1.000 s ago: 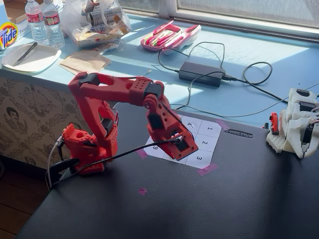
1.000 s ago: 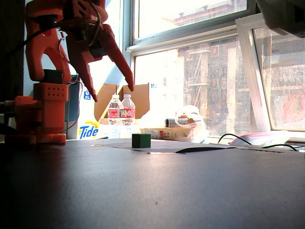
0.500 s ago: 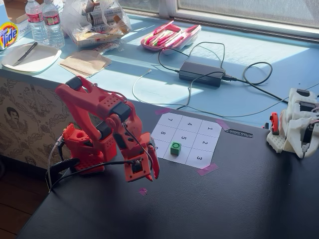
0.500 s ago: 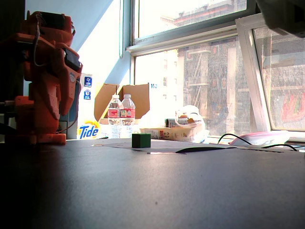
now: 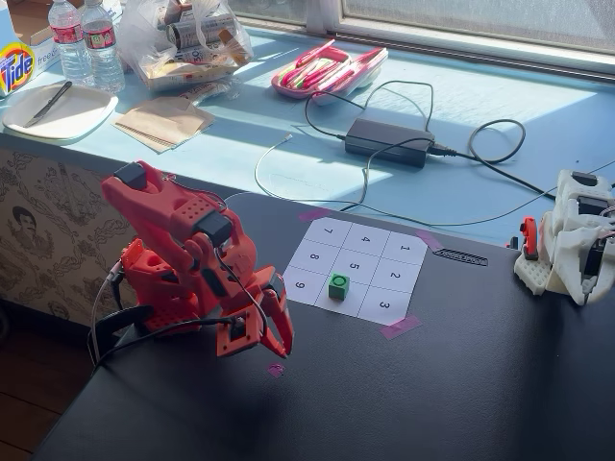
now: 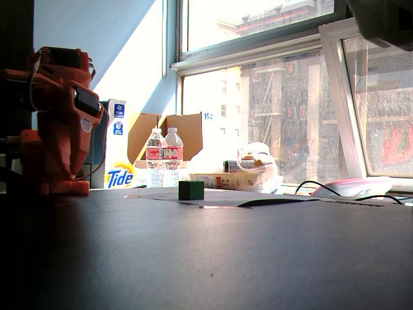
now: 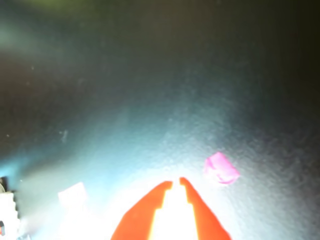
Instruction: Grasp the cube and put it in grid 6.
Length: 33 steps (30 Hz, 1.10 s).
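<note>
cube: little green block (image 5: 338, 285) is sitting on the white number sheet (image 5: 357, 268), on the square right below the 5. The digit there is hidden under it, but by the layout that should be 6. From the low side camera it's flat on the paper (image 6: 191, 190), nothing touching it.

tool: red tool (image 5: 276, 329) is folded down near the arm's base, well apart from the cube, off the bottom-left corner of the sheet. Tips are nearly together with just a thin slit in the wrist cam (image 7: 175, 182), and it's holding nothing.

under the tool: bare dark desk (image 5: 461, 384) plus a scrap of pink tape (image 7: 221, 168) just beside the tips.

progress: looks pretty much done to me, with the cube released on its square and the arm clear.

left to do: maybe nothing, beyond parking the arm.
</note>
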Tool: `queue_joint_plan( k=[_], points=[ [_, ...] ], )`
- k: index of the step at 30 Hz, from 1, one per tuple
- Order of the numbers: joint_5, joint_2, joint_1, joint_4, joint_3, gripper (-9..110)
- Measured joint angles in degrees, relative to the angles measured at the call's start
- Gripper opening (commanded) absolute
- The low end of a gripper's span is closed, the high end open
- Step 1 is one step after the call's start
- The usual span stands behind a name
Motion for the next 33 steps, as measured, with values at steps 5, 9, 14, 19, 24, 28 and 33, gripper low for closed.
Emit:
queue_joint_plan(
  k=[5,9,14,19,24,28,33],
  points=[
    [0.0,6.9,-1.6,-0.2,5.6,0],
    [2.3,15.5,-2.5,1.2,8.1,0],
    [4.0,19.3,-4.1,2.6,8.2,0],
    [5.3,19.4,-4.6,4.2,8.2,0],
    [5.3,19.5,-4.7,6.4,8.2,1],
    [3.8,19.5,-5.2,8.9,8.2,2],
    [1.8,19.5,-6.2,10.5,8.2,2]
  ],
)
